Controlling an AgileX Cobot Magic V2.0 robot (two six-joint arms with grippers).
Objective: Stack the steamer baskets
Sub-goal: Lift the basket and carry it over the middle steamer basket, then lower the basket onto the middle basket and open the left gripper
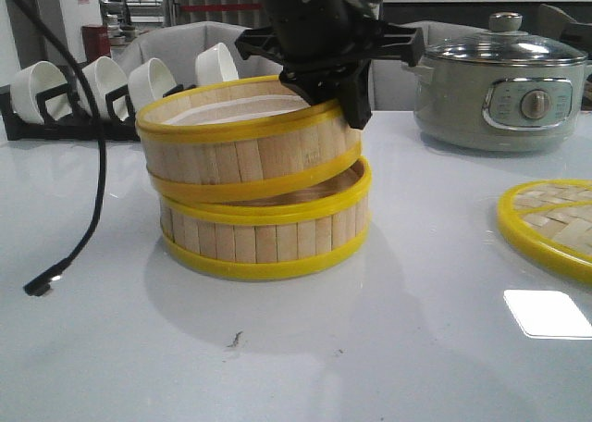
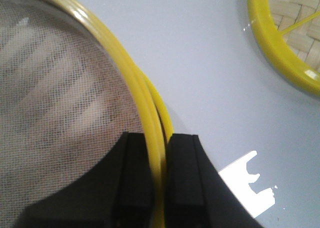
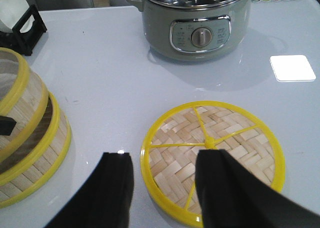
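Bamboo upper basket (image 1: pixel 245 140) tilts on lower basket (image 1: pixel 264 237); left fingers (image 2: pixel 160 175) pinch its rim to seat it. Right fingers (image 3: pixel 165 188) spread, empty.

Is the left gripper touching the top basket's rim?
Touching. In the left wrist view the left gripper has a finger on each side of the top basket rim, pressed against it.

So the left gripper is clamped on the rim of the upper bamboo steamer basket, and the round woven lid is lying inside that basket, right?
Not quite. The left gripper does clamp the upper bamboo steamer basket by its rim, but the round woven lid lies flat on the white table beside the stack, as the right wrist view shows.
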